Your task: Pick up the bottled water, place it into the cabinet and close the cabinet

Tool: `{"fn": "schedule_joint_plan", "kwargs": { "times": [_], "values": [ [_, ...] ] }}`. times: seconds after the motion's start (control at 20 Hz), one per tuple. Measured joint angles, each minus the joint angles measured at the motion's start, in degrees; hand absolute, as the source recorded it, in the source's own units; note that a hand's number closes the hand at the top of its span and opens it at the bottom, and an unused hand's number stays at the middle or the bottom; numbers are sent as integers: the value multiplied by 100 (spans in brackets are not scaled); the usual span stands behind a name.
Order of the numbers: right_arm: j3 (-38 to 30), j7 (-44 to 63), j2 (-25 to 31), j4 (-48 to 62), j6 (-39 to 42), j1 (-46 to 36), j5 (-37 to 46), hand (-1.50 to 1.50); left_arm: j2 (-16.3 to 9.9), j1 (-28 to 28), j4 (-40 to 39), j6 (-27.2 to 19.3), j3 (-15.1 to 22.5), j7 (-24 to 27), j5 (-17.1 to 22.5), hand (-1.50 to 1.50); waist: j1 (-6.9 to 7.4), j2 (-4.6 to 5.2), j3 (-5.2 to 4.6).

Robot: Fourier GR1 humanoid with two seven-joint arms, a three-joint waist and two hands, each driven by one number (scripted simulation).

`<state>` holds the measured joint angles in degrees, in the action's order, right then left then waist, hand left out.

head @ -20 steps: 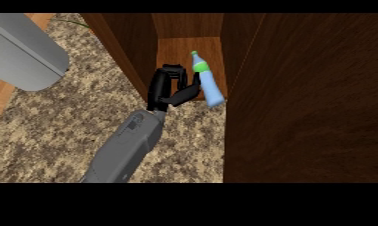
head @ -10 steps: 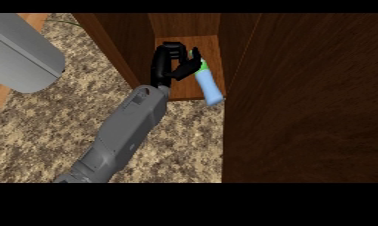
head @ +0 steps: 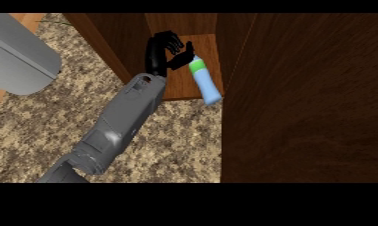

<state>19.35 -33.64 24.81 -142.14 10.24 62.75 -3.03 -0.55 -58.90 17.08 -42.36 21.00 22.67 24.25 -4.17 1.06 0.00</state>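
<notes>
Pale-blue plastic water bottle with green cap (head: pixel 207 83) lies on wooden cabinet shelf (head: pixel 181 87) — black left hand (head: pixel 164 53) beside its cap, fingers relaxed, pinching nothing.

A speckled beige and brown floor (head: pixel 170 135) fills the lower left. A strip of lighter orange wood (head: pixel 29 20) shows at the upper left edge. A dark wood panel (head: pixel 303 100) with visible grain takes up the whole right side. The light is soft and even, without hard shadows.
</notes>
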Motion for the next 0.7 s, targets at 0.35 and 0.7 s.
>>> {"fn": "schedule_joint_plan", "kwargs": {
  "times": [0.35,0.7],
  "values": [
    [-126,-101,28,20,155,-11,-41,-150,12,-437,-696,-485,-80,98,-179,-150,-44,37,-4],
    [-90,-124,-11,45,244,-38,-61,-150,-34,-577,-211,22,-623,892,195,150,24,32,-15]
  ]
}}
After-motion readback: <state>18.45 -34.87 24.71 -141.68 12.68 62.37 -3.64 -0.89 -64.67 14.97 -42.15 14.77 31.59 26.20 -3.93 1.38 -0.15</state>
